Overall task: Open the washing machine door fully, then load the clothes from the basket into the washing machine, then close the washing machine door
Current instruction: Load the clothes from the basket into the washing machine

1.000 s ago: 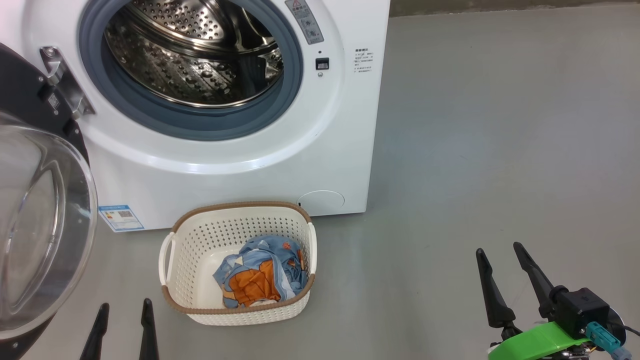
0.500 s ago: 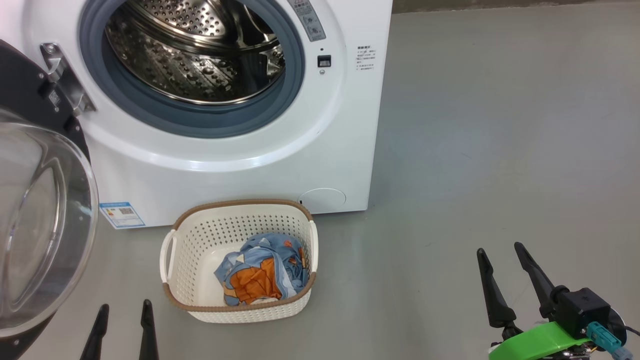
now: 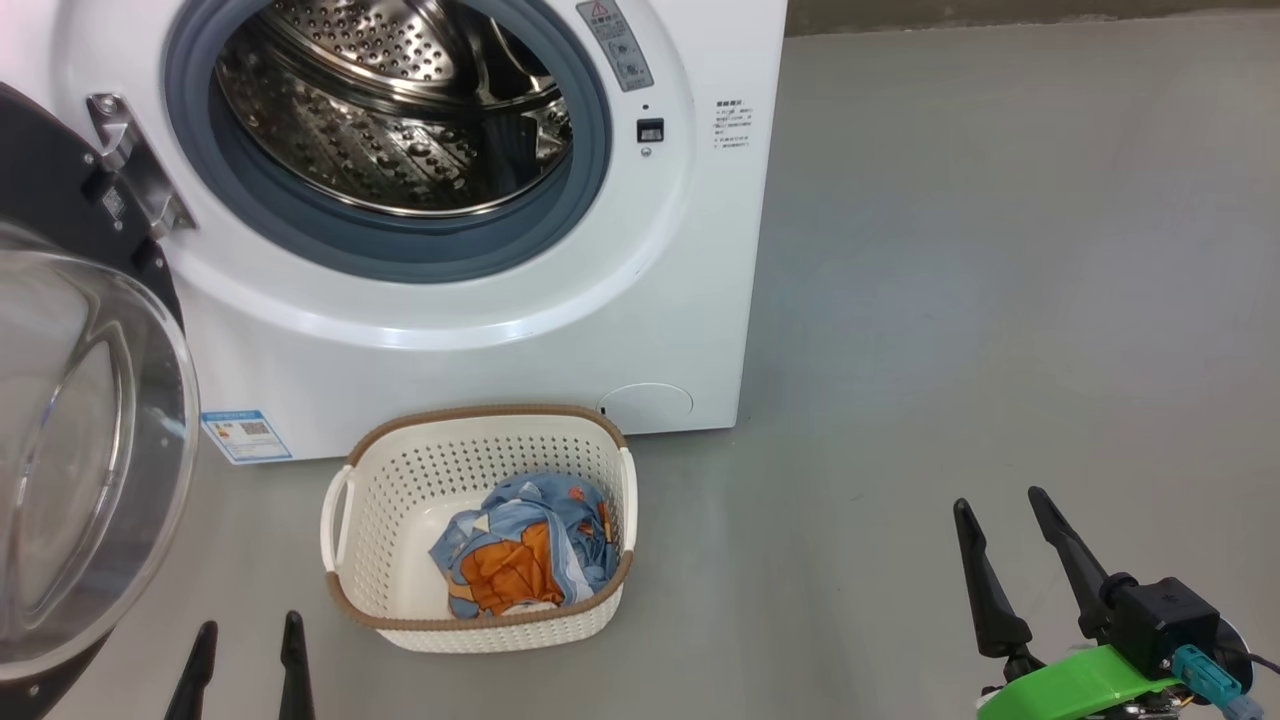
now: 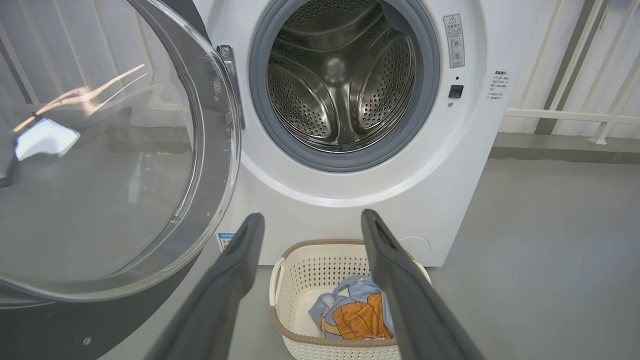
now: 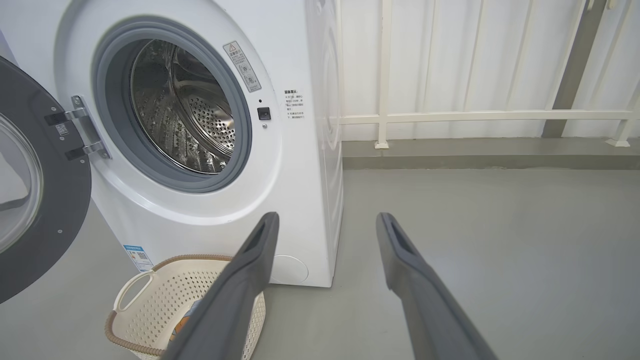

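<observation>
1. washing machine door (image 3: 90, 450) swung wide open on the robot's left, hanging from its steel hinge (image 3: 135, 175), with the clear glass bowl bulging toward the camera
2. washing machine (image 3: 480, 330) faces the robot, the perforated steel drum (image 3: 400, 110) visible inside the grey gasket (image 3: 390, 255)
3. basket (image 3: 480, 412) sits on the grey floor (image 3: 1000, 300), just in front of the machine's base and below the drum opening, with the blue label (image 3: 245, 436) to its left
4. clothes (image 3: 520, 560) bundled inside the basket, toward its right side, light blue with an orange patch
5. left gripper (image 3: 250, 622) at lower left of head view, fingers spread apart with nothing between them, near the basket's left side but not touching it, and pointing toward the basket in the left wrist view
6. right gripper (image 3: 998, 498) at lower right, fingers spread and empty, over bare floor well apart from the basket
</observation>
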Tool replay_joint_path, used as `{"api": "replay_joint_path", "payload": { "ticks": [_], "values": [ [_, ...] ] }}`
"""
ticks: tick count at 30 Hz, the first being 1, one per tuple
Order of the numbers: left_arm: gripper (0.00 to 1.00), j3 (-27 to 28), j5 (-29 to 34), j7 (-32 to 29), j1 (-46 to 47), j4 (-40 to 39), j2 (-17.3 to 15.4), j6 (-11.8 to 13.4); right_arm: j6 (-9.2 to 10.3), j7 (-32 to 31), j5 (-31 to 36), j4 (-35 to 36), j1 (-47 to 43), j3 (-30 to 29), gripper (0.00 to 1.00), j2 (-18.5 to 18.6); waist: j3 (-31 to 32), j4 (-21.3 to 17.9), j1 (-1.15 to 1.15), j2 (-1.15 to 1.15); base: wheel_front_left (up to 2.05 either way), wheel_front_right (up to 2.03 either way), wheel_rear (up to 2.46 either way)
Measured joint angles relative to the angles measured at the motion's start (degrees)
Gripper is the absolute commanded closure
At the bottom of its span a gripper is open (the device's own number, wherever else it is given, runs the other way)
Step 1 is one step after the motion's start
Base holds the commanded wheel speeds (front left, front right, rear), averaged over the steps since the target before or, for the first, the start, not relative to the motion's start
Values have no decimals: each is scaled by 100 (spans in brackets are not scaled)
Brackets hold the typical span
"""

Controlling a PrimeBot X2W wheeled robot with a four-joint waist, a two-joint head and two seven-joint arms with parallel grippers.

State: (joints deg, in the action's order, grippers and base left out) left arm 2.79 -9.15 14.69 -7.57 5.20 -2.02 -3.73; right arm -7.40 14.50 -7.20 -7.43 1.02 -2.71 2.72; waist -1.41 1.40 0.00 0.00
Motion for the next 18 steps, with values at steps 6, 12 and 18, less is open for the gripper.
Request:
{"api": "replay_joint_path", "payload": {
  "ticks": [6,12,18],
  "values": [
    [0,30,0,0,-12,48,0,0,0,0,0,-3,-12,1,0,0,1,5,0,0,109,-109,0],
    [0,46,0,0,-12,79,0,-4,0,0,0,-10,-51,0,0,-1,2,15,0,0,188,-188,0],
    [0,96,-2,0,-4,33,-1,9,0,0,-1,-9,-52,-18,0,-1,-51,19,0,0,175,-174,-1]
  ]
}}
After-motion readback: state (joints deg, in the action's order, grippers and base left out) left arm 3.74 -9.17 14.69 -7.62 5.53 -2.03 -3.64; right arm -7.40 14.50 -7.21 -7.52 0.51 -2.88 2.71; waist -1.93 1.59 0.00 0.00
